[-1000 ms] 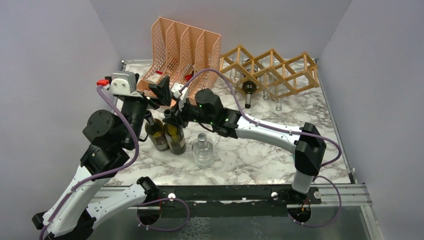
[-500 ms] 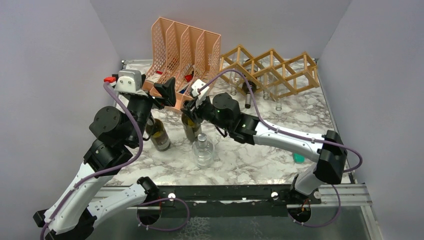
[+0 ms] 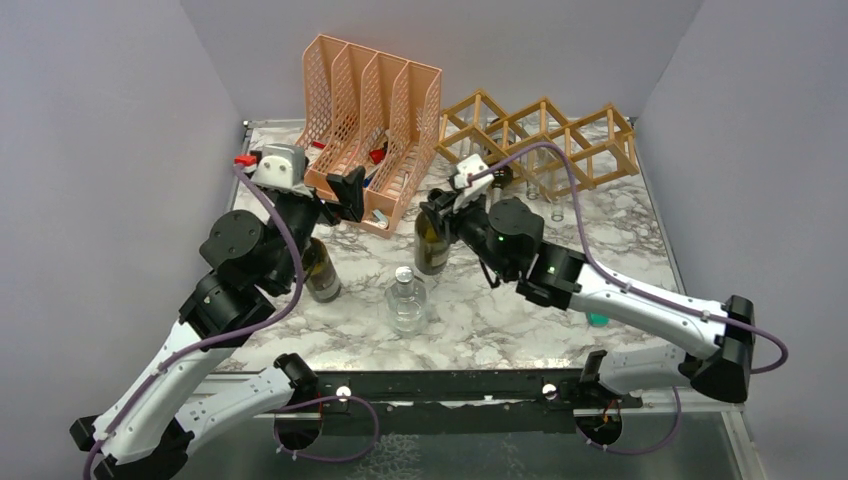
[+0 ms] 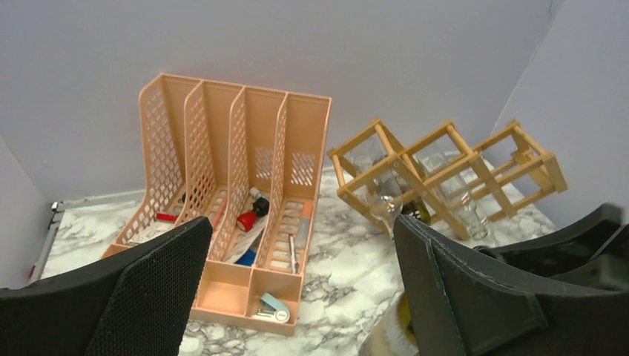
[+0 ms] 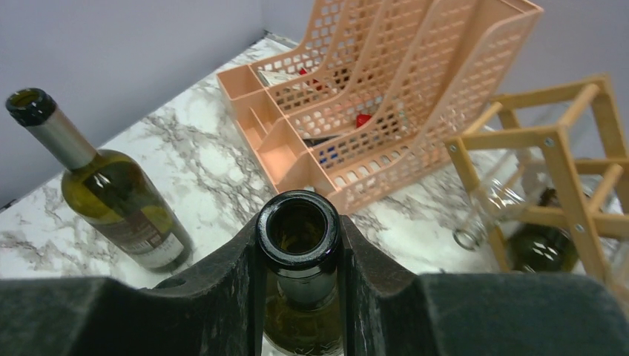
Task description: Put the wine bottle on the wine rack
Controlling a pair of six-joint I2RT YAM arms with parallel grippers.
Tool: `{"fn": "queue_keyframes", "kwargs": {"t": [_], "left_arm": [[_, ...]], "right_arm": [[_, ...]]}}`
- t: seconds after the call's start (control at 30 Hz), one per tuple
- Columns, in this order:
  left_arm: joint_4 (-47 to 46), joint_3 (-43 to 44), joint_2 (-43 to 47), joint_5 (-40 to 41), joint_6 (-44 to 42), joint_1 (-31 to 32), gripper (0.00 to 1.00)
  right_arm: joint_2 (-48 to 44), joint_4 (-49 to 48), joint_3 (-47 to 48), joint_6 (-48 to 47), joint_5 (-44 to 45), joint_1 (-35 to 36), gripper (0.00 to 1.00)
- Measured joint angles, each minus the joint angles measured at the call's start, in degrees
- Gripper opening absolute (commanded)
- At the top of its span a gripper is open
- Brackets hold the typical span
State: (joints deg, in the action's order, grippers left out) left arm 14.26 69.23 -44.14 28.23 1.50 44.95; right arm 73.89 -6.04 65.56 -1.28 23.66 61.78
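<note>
My right gripper (image 3: 432, 210) is shut on the neck of a dark green wine bottle (image 3: 432, 245), which stays upright in front of the peach organiser's right end. In the right wrist view the open bottle mouth (image 5: 298, 226) sits squeezed between my fingers (image 5: 222, 297). The light wooden wine rack (image 3: 545, 135) stands behind and to the right, apart from the bottle; it shows again as the rack (image 5: 564, 141). My left gripper (image 3: 345, 190) hangs open and empty above a second wine bottle (image 3: 320, 272).
A peach mesh file organiser (image 3: 370, 95) holding small items stands at the back left. A clear glass bottle (image 3: 407, 300) stands at the front centre. A dark bottle (image 3: 497, 180) and clear bottles (image 3: 555, 205) lie in the rack. A small teal object (image 3: 597, 318) lies by the right arm.
My right arm has carried the wine bottle to the right, away from the second bottle and toward the rack. The left gripper has drifted slightly right, still open.
</note>
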Motion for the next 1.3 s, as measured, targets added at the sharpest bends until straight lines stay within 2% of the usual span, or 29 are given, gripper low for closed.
{"fn": "queue_keyframes", "kwargs": {"t": [0.2,0.37,0.6,0.8,1.03,1.17,1.3], "left_arm": [[-0.1,-4.9,-0.8,-4.2,1.3,0.0,0.99],[-2.7,-9.9,-3.5,-13.9,1.3,-0.1,0.98],[-12.2,-18.4,-10.7,-31.4,3.5,-0.1,0.99],[-22.2,-20.5,-16.1,-41.9,6.0,0.2,0.99],[-29.4,-20.4,-22.3,-46.8,3.6,5.3,0.99],[-30.3,-19.5,-27.0,-47.1,1.9,8.9,0.99],[-30.6,-17.6,-30.6,-46.8,1.7,9.5,0.99]], "right_arm": [[-10.1,6.5,-6.3,2.4,6.1,0.0,0.04],[-17.6,15.8,-8.9,5.5,11.3,0.0,0.04],[-25.3,23.2,-9.2,9.9,19.2,0.0,0.02],[-26.8,26.0,-8.8,11.3,21.8,0.0,0.02],[-29.2,26.8,-6.6,11.8,20.4,0.0,0.01],[-31.1,26.6,-5.2,11.8,17.3,0.0,0.01],[-32.5,25.8,-4.9,11.3,13.6,0.0,0.01]]}}
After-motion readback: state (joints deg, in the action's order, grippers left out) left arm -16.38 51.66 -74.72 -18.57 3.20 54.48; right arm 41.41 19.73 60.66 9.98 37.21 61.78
